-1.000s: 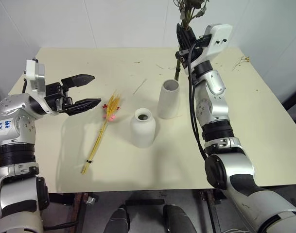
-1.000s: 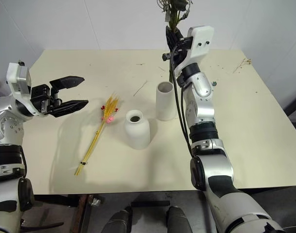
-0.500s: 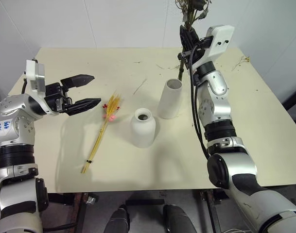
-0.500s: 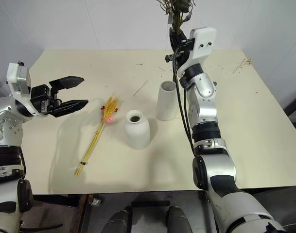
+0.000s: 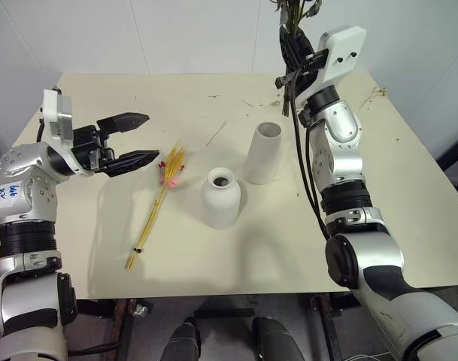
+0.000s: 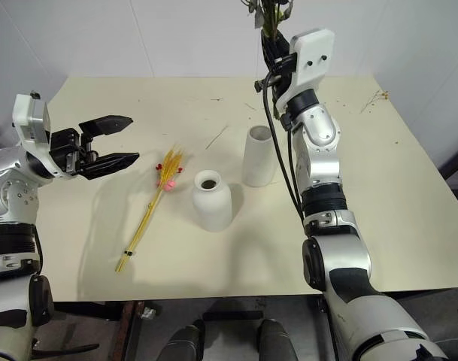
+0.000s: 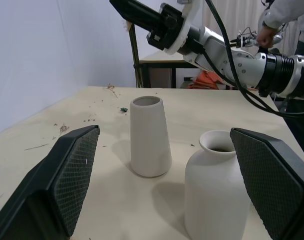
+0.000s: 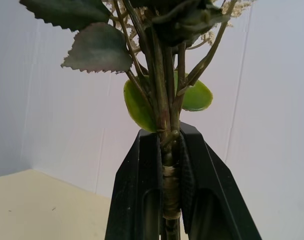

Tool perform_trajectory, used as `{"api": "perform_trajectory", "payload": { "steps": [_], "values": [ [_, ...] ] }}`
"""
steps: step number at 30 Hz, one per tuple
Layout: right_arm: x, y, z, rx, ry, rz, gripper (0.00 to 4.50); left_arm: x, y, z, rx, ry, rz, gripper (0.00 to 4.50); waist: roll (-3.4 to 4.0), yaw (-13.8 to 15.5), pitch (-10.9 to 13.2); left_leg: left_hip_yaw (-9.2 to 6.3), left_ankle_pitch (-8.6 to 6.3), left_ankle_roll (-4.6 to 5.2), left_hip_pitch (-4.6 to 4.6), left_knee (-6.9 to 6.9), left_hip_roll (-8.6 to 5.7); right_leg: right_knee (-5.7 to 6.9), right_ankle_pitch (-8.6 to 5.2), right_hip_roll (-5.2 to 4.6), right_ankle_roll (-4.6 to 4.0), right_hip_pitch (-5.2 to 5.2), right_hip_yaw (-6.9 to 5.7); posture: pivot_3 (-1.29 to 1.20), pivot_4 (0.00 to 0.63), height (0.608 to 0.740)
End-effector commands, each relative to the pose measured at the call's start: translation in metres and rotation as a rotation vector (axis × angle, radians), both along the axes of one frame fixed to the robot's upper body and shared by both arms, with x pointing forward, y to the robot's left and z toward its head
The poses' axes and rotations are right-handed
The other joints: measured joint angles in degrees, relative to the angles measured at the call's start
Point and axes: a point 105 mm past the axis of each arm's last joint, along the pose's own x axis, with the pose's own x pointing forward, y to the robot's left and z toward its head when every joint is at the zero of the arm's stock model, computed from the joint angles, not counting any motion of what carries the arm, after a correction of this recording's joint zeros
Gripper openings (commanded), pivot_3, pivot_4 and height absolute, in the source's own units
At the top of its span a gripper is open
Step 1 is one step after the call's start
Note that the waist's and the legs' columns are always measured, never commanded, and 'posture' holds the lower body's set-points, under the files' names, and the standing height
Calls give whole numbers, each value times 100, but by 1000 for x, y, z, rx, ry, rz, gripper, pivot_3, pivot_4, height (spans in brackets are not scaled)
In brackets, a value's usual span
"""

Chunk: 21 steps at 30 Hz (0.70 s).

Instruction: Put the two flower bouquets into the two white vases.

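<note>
Both vases empty: tall vase (image 5: 263, 153), round vase (image 5: 221, 197); your right gripper (image 8: 169, 165) clamps the roses (image 8: 161, 60) aloft behind the tall vase; wheat (image 5: 158, 201) lies on the desk (image 5: 409, 188); left gripper (image 5: 131, 140) gapes wide, holding nothing.

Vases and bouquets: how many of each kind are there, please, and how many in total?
White vases: 2, the taller tapered vase and the shorter narrow-necked vase.
Bouquets: 2, the yellow wheat-like bundle on the table and the leafy bunch in the right end effector.
Total: 4
</note>
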Motion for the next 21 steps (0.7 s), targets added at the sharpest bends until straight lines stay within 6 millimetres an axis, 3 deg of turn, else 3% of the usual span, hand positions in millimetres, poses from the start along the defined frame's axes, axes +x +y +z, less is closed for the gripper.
{"api": "perform_trajectory", "payload": {
  "steps": [1, 10, 15, 21],
  "values": [
    [-21, 7, 35, 79, -89, 74, 92, -2, 2, 11, -2, -46, 2, 4500, 0, -1, 0, 0, 0, 0, 0, 0, 0, 0, 0, 0, 0, 0, 0, 0, 150, 740],
    [-21, 20, 4, 112, 33, 153, 92, -4, 5, 11, 2, -48, 11, 4500, 0, 18, 0, 0, 0, -1, 0, 0, 1, 2, 0, 0, 0, -1, 0, 0, 150, 740],
    [-13, 15, -19, 87, 88, 127, 92, -5, 6, 12, 1, -52, 16, 4500, 0, 19, 0, 0, 1, -1, -1, 0, 0, 2, 0, 0, 0, -1, 0, 0, 150, 740],
    [-4, 8, -32, 96, 131, 103, 92, -6, 7, 11, 1, -53, 19, 4500, 0, -1, 0, 0, 1, -1, 0, 0, 1, 2, 0, 1, 0, -2, 0, 0, 150, 740]
  ]
}}
